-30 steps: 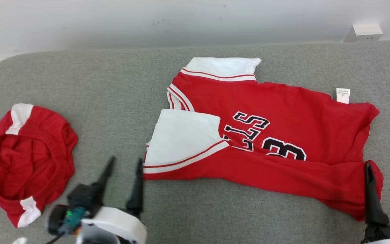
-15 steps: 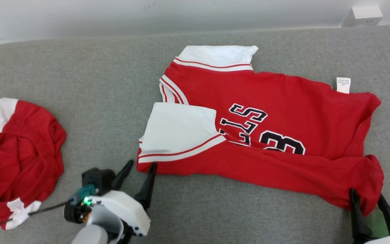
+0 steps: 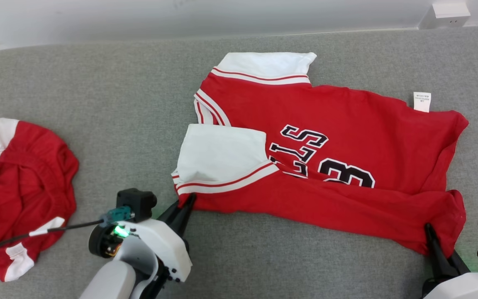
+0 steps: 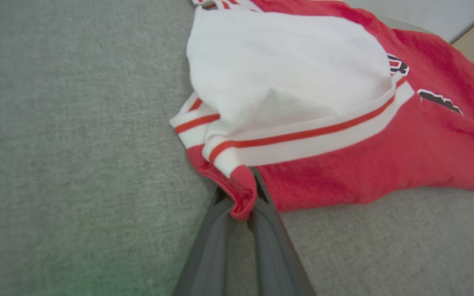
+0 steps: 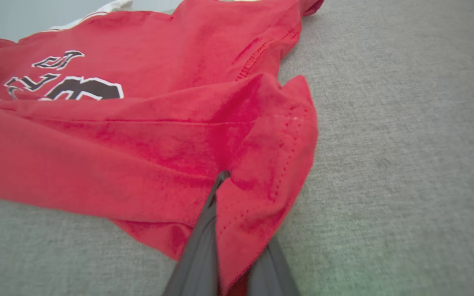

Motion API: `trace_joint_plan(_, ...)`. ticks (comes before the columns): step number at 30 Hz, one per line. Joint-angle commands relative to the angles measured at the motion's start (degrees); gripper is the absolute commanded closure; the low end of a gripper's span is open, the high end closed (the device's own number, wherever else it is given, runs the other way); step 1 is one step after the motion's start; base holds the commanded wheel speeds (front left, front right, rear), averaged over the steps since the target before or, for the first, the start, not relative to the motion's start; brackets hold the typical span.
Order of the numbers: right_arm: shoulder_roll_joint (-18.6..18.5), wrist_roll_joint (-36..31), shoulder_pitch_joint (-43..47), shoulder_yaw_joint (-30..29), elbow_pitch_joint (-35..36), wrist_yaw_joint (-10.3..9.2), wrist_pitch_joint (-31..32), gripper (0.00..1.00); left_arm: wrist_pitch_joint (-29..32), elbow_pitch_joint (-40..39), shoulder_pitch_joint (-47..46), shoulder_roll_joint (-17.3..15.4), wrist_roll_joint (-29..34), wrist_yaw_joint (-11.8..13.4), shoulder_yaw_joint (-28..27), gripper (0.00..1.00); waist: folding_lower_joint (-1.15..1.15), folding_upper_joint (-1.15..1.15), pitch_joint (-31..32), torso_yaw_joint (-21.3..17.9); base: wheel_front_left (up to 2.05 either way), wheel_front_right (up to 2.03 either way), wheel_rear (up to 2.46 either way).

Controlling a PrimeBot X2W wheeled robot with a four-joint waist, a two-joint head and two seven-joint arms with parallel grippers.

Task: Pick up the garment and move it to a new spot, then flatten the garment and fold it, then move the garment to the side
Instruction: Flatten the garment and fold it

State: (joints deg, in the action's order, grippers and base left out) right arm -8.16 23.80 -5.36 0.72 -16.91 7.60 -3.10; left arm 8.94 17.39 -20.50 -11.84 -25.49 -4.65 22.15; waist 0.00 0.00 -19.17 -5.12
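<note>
Head view: both grippers pinching the jersey's near edge

The jersey [image 3: 338, 124] is lying spread across the grey surface [image 3: 98, 116], right of centre, with its near part folded up over the black lettering and a white sleeve [image 3: 222, 153] resting on top. The left gripper [image 3: 183, 202] is closing on the near left corner. In the left wrist view its fingers [image 4: 216, 230] are lying almost together, squeezing a small red fold of hem just below the striped sleeve band. The right gripper [image 3: 440, 243] is gripping the near right corner. In the right wrist view one finger [image 5: 204, 238] is lying on top of the red cloth while the other is running beneath it, with the hem caught between them. Red shorts [image 3: 23, 195] are sitting bunched at the far left, well apart from the jersey.
</note>
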Motion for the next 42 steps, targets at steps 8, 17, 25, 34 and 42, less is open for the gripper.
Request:
trace_joint_plan(8,-1.88,0.42,2.17,-0.23,4.19,-0.22,1.18,1.0,-5.28,-6.55,4.3,-0.74,-0.5,2.43,-2.24,1.0,0.0,0.0,0.95,0.47,0.0,0.0,0.0)
trace_joint_plan(17,-2.67,1.38,7.11,0.2,12.42,-0.2,5.11,1.0,-6.07,-15.44,12.45,-2.56,-2.69,6.53,-6.02,1.0,0.0,0.0,2.94,2.34,0.0,0.0,0.0)
trace_joint_plan(25,-2.09,2.28,12.46,0.29,17.59,-0.2,8.72,1.0,-5.28,-19.49,20.57,-3.12,-4.0,10.36,-8.39,1.0,0.0,0.0,4.41,4.99,0.0,0.0,0.0)
trace_joint_plan(34,-3.15,2.42,16.94,-1.78,14.97,-0.23,9.88,1.0,-4.4,-19.52,27.03,-1.54,-6.51,12.7,-8.62,1.0,0.0,0.0,5.47,5.79,0.0,0.0,0.0)
trace_joint_plan(42,-4.18,3.8,13.21,0.88,13.02,-0.21,7.1,0.0,-6.28,-15.57,23.93,0.56,-5.61,12.43,-7.11,0.0,0.0,0.0,5.2,4.66,0.0,0.0,0.0)
